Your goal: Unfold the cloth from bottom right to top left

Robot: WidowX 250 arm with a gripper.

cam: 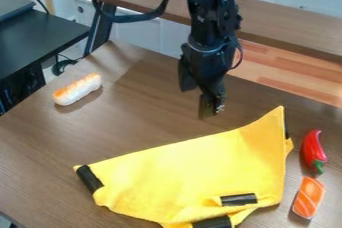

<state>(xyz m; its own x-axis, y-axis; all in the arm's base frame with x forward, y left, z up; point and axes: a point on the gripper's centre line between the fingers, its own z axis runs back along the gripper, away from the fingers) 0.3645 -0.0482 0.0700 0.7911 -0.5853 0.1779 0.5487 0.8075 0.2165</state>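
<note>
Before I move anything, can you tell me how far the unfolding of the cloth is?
Done: no unfolding that I can confirm. The yellow cloth looks doubled over, with a slanting upper edge like a fold and two black strips close together at its lower right. In hand: nothing; the end effector hangs open beyond that edge. Left: probably gripping the lower right corner and opening it toward top left.
</note>
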